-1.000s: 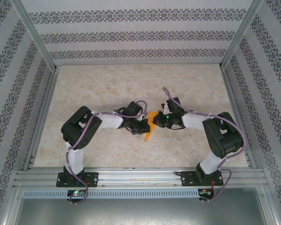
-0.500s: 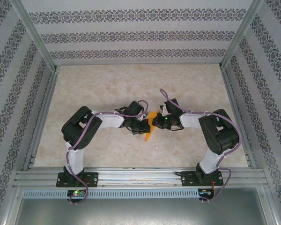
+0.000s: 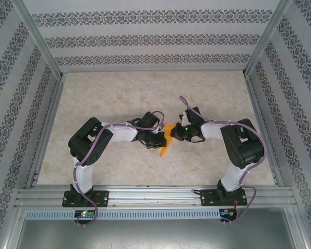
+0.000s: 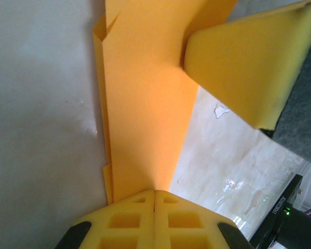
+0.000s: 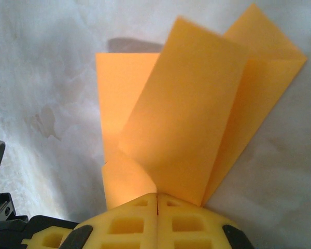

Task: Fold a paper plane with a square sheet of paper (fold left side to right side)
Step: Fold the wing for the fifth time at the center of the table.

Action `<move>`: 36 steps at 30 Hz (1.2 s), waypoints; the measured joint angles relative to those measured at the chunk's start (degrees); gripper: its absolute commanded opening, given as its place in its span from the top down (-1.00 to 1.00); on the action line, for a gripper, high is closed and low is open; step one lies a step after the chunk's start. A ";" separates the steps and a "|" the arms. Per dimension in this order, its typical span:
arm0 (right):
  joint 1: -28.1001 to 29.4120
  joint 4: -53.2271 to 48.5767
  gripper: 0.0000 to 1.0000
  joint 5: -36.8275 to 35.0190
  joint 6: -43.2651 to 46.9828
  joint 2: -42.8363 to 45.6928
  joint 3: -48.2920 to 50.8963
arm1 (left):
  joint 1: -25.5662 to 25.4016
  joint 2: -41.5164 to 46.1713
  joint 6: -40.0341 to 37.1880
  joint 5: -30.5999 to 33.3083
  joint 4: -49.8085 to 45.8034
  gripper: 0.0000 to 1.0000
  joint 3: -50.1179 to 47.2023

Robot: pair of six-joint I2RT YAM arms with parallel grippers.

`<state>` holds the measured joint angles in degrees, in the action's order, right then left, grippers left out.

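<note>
I hold the bright orange folded paper sheet [image 3: 165, 143], already narrow and layered, mid-workspace: left gripper [image 4: 154, 193] clenches one end, right gripper [image 5: 156, 196] presses its closed tips on the paper. I judge final folds remain.

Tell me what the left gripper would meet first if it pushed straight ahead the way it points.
The left gripper is shut on the orange paper, so that comes first. Beyond it, a yellow pad of the right gripper sits just off that line and is probably next, though depth is unclear.
</note>
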<state>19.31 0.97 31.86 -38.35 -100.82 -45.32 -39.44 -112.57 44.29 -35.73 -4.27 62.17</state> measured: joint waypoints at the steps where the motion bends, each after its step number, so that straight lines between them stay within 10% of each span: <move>1: -0.22 -0.15 1.00 0.22 0.20 -0.15 -0.20 | 0.00 0.00 -0.02 0.00 0.00 1.00 0.00; 36: -10.58 -7.85 1.00 -0.59 7.30 -6.99 -11.74 | 0.00 0.00 -0.02 0.00 0.20 1.00 -0.13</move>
<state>8.73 -6.87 31.27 -31.05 -107.81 -57.06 -39.44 -112.57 44.27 -35.73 -4.08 62.04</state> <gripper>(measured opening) 0.046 0.055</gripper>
